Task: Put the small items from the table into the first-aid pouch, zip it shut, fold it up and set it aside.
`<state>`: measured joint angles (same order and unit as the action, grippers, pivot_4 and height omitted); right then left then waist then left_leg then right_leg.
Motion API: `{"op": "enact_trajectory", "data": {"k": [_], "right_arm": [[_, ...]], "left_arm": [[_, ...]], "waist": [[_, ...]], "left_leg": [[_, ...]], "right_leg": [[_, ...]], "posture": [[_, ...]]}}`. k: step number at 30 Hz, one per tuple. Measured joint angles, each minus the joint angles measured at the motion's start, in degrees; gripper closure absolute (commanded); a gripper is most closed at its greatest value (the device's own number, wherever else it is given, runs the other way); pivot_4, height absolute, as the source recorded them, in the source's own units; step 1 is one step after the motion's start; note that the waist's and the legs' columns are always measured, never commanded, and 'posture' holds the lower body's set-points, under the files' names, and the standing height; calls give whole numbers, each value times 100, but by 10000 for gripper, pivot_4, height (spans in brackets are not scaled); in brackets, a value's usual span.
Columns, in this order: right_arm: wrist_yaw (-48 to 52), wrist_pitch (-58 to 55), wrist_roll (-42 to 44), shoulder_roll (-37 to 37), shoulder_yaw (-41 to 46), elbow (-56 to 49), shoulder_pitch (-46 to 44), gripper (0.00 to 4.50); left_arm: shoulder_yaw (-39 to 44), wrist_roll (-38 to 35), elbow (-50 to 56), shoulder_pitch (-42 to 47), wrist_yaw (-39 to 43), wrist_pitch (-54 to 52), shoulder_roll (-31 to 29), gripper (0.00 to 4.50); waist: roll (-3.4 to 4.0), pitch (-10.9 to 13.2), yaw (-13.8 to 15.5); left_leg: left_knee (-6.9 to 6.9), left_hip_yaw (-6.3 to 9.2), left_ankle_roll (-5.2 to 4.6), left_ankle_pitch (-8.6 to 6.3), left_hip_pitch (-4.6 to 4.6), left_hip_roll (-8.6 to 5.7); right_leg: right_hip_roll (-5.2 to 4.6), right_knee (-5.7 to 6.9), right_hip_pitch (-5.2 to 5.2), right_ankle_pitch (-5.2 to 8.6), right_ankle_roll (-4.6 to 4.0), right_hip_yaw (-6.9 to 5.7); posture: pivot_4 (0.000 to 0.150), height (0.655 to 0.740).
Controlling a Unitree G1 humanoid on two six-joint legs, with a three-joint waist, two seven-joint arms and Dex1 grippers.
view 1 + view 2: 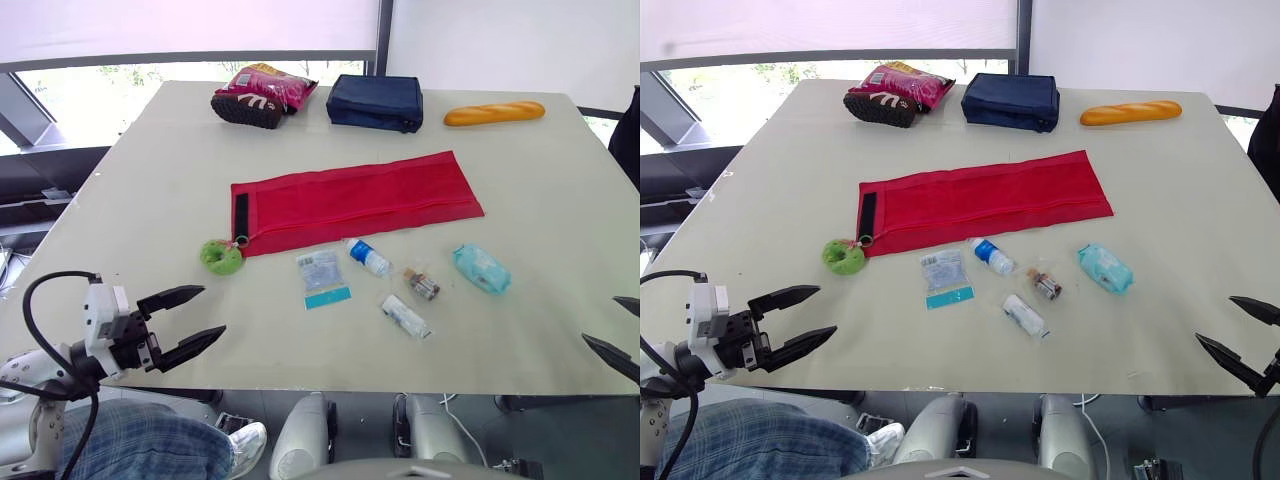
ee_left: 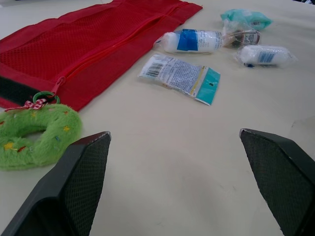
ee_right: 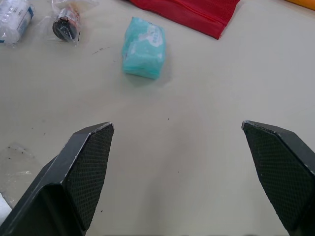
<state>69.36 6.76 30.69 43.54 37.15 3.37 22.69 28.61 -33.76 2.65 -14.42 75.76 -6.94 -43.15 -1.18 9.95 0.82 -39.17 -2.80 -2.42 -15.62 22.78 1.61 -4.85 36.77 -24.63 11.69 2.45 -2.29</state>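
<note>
The red pouch [image 1: 355, 203] lies unfolded, long axis running left-right, with left hand [image 1: 213, 310] and right hand [image 1: 1215, 318] both spread apart.

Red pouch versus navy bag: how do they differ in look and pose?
The red pouch lies spread flat as a long thin strip; the navy bag is a compact, thicker block. The red pouch sits mid-table, the navy bag at the far edge. Both are fabric.
</note>
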Motion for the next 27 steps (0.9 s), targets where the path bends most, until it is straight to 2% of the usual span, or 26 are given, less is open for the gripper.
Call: {"op": "enact_trajectory", "data": {"k": [19,27], "right_arm": [[19,27,1,-22,-86,-13,-206,505],[-43,-364,289,-143,-692,-1183,-461,505]], "left_arm": [[-12,-1,-165,25,-2,-4,4,0],[-616,-12,608,465,-893,-970,21,0]], "waist": [[0,0,-1],[3,2,8]], "left_leg": [[0,0,0,0,1,0],[0,5,0,0,1,0]], "right_leg": [[-2,0,0,0,0,0],[1,5,0,0,0,-2]], "posture": [[1500,7164],[1500,7164]]}}
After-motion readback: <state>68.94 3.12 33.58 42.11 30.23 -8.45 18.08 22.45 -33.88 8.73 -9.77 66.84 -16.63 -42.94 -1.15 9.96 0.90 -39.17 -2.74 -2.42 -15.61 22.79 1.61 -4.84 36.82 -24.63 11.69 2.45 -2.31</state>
